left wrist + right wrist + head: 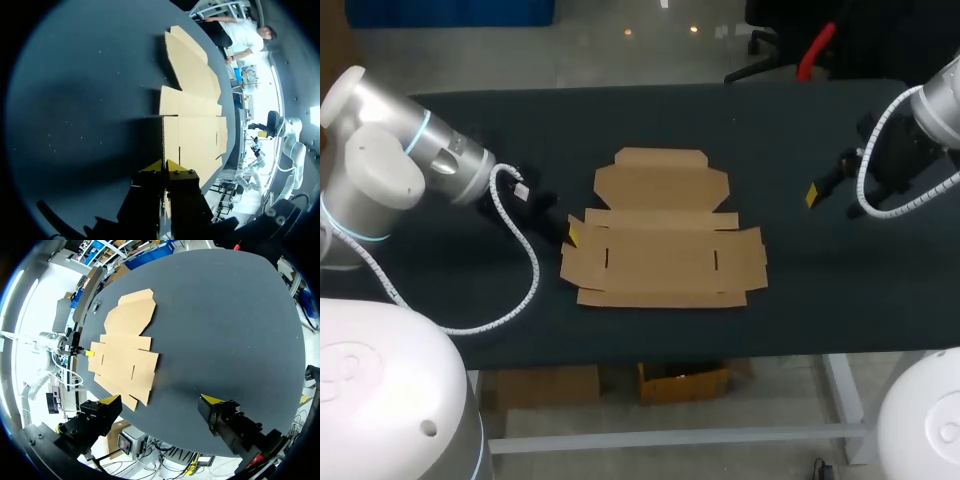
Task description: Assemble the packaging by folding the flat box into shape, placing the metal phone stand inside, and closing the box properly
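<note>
Cardboard: the flat box (660, 245) lies unfolded in the middle of the table (800, 290), every panel and flap down, nothing folded yet.
Left arm: the left gripper (163, 165) is at the box's left end flap. Its yellow tips are closed to a thin slit with the flap's edge running between them, and it looks to be pinching that edge.
Right arm: the right gripper (160, 401) hangs over bare table, well apart from the box's right end, fingers spread wide and holding nothing.
Risk: only one edge is pinched and nothing presses the base down, so lifting the flap could drag or swing the whole sheet instead of creasing it. So thin a hold could also slip off or crumple the card.
Unseen: the metal phone stand is hard to make out; it is likely the small metallic object near the table's far left edge. The gripper's own body hides how deep the flap sits between the left fingers. From above they are dark against the table, with only one yellow tip showing.
</note>
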`<state>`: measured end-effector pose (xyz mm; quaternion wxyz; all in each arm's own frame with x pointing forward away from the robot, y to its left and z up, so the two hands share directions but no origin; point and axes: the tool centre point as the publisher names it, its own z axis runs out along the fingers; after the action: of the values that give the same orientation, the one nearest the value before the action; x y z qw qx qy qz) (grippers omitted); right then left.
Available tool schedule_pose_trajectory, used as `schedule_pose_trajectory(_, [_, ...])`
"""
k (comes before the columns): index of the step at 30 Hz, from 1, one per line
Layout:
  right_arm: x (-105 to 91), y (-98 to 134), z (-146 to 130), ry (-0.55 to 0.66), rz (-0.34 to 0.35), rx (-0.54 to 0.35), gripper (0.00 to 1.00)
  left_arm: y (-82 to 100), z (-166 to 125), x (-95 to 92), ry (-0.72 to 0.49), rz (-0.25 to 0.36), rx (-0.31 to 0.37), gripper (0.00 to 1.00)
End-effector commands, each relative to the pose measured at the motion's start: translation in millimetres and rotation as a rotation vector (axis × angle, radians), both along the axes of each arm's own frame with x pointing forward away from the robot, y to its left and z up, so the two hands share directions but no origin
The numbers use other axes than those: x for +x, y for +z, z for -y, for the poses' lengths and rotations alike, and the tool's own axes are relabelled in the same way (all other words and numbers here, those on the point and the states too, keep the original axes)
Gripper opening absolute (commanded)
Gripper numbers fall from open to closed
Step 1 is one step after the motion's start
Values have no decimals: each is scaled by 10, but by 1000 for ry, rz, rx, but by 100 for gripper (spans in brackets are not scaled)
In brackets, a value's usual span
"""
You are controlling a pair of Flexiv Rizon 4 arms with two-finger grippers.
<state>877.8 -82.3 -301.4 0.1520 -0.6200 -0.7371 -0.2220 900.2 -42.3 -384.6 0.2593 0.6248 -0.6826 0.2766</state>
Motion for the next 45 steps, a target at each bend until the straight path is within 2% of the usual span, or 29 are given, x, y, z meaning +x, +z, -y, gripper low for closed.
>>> schedule_pose_trajectory(1, [-78,18,-3,-7,11,-4,100,8,0,-28,-2,-1,-23,0])
schedule_pose_trajectory(15, [-134,10,14,-11,14,9,100,-11,24,-83,3,-7,-18,0])
schedule_pose_trajectory(24, [-138,13,27,-12,16,17,100,6,6,-97,80,-3,-25,0])
schedule_pose_trajectory(38, [-132,15,48,-9,16,21,100,-8,25,-95,62,-8,-28,0])
schedule_pose_trajectory(39, [-130,12,47,-10,15,21,100,-7,25,-93,58,-7,-27,5])
schedule_pose_trajectory(41, [-128,5,46,-10,14,22,100,3,25,-88,56,-6,-26,73])
schedule_pose_trajectory(42, [-126,3,44,-10,13,23,100,11,21,-83,54,-4,-24,89])
schedule_pose_trajectory(43, [-126,2,43,-10,12,24,100,20,12,-75,54,-3,-24,97])
schedule_pose_trajectory(45, [-123,4,39,-10,12,24,100,36,-10,-57,51,4,-20,100])
